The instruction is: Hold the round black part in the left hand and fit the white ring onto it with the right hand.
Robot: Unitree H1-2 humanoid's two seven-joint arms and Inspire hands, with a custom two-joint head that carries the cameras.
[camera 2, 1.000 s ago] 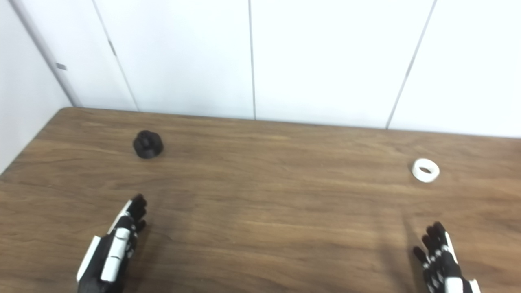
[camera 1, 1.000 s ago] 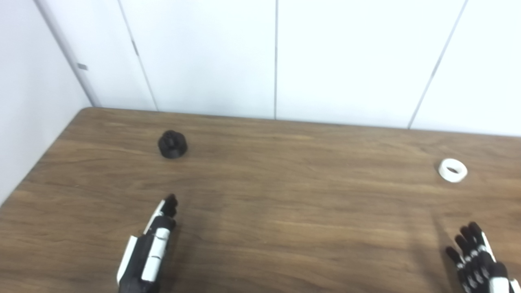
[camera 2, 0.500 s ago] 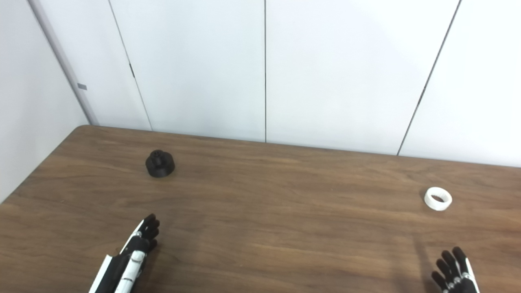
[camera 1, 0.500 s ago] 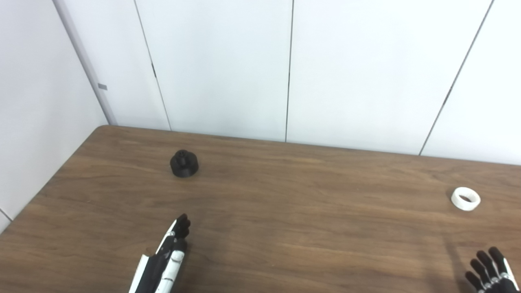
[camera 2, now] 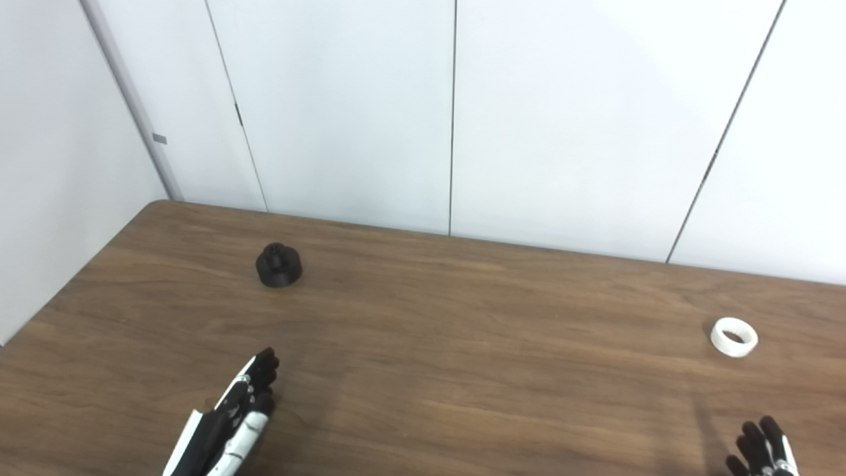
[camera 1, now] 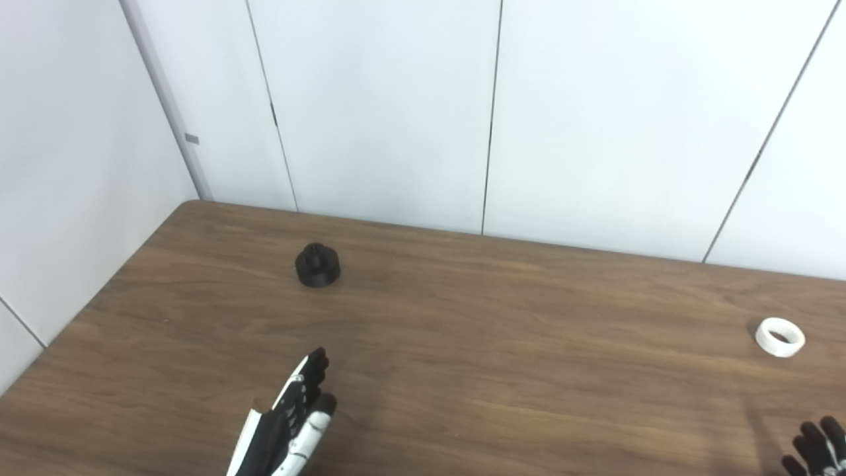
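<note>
The round black part (camera 1: 318,265) stands on the wooden table (camera 1: 462,344), far left of centre. The white ring (camera 1: 780,336) lies flat near the right side. My left hand (camera 1: 291,423) hovers low at the near edge, well short of the black part, fingers stretched out and holding nothing. Only the spread fingertips of my right hand (camera 2: 763,453) show at the bottom right corner, below the ring and apart from it, with nothing in them.
White wall panels (camera 1: 489,112) rise straight behind the table's far edge and along its left side. The table's rounded far-left corner (camera 1: 188,205) is close to the black part.
The camera has tilted up and turned left, so the whole scene slid down and right. Both hands sit lower in the picture; the right one is nearly out of view. Part and ring stayed put.
</note>
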